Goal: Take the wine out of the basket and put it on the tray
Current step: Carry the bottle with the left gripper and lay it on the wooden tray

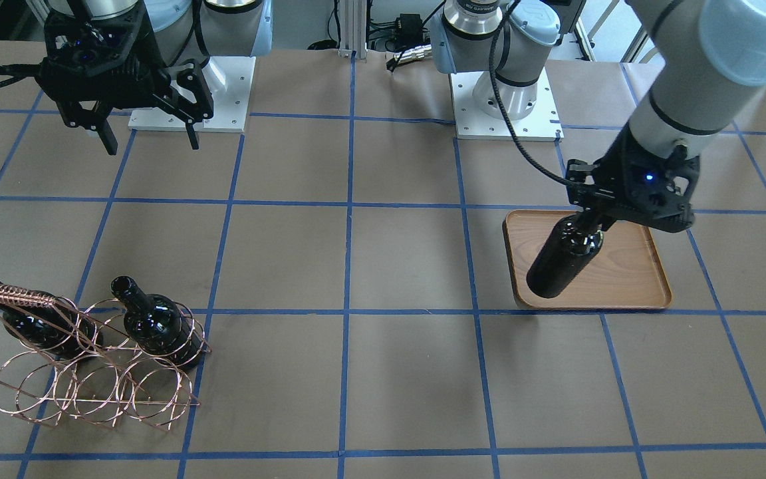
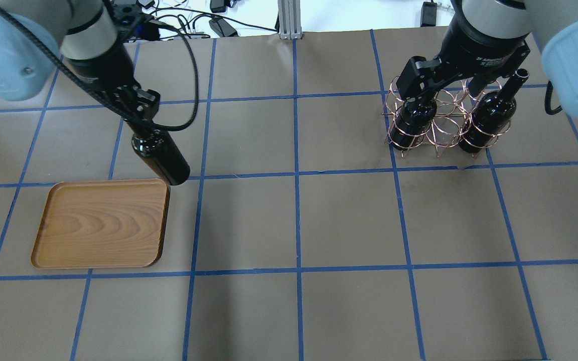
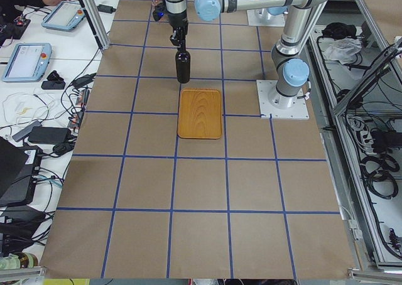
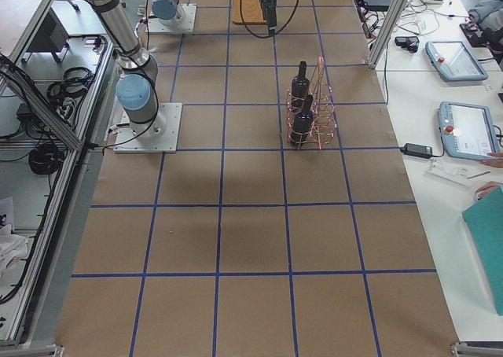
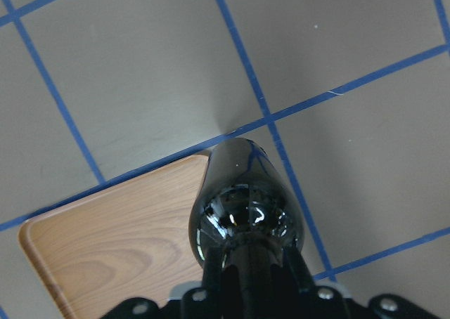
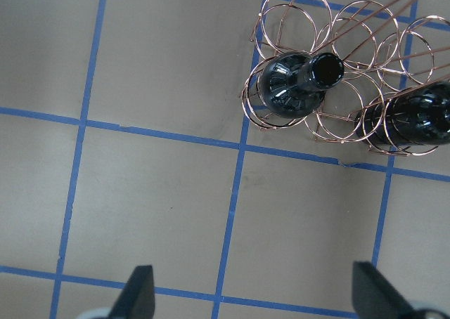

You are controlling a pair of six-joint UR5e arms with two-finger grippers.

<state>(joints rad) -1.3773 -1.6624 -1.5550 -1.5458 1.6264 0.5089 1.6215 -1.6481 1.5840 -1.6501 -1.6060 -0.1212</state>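
Note:
My left gripper [image 1: 589, 223] is shut on the neck of a near-black wine bottle [image 1: 564, 258] and holds it upright in the air. In the left wrist view the bottle [image 5: 242, 199] hangs over one corner of the brown wooden tray [image 5: 105, 242]. The tray [image 2: 98, 223] has nothing on it. The copper wire basket [image 2: 439, 125] holds two more bottles [image 2: 412, 120] [image 2: 489, 118]. My right gripper [image 2: 442, 87] is open and empty, high above the basket. Its fingers [image 6: 137, 298] show at the bottom of the right wrist view.
The table is brown paper with a blue tape grid. The arm bases [image 1: 506, 100] stand on white plates at the robot's side. Tablets and cables [image 3: 28, 59] lie on side desks beyond the table's edge.

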